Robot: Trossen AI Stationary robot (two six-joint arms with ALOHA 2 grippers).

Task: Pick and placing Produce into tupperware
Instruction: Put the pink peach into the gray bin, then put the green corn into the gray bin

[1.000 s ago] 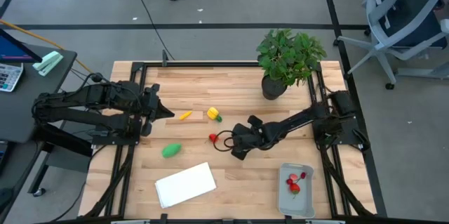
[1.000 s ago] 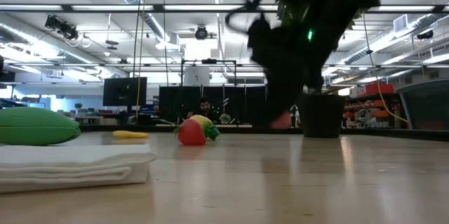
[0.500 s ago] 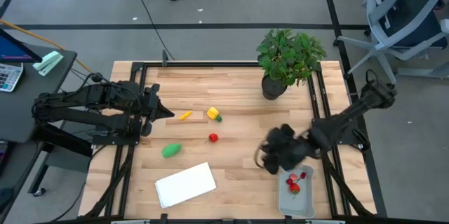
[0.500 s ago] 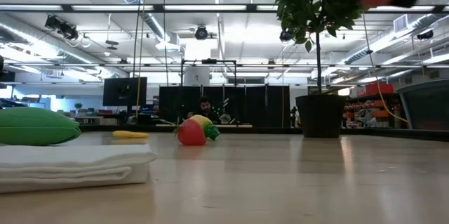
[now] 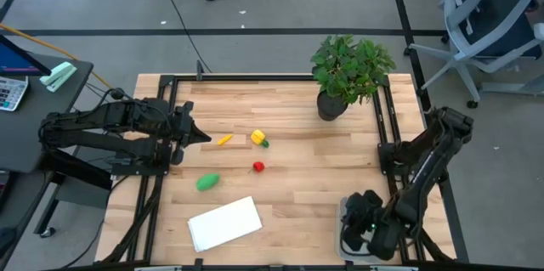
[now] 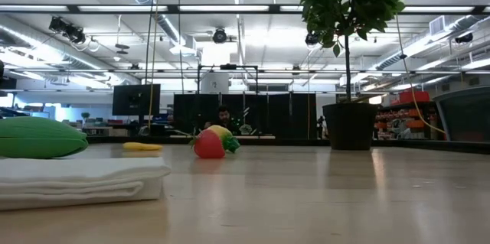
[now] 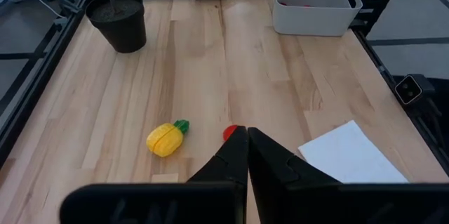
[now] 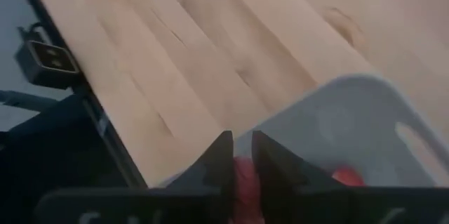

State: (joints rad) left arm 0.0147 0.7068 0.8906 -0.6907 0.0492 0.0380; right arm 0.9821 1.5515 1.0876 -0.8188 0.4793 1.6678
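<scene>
Red produce (image 8: 245, 175) being pinched by right pincer (image 8: 238, 155) over pale tupperware (image 5: 347, 243) at table's (image 5: 289, 118) front right corner; left pincer (image 7: 247, 155) waiting, pressed together, near left edge.

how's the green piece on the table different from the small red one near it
The green piece is a larger oval lying close to the white sheet; the red piece is small, round and nearer the table's middle. In the low view the green one reads far bigger. Both lie loose on the table, outside the tupperware.
</scene>
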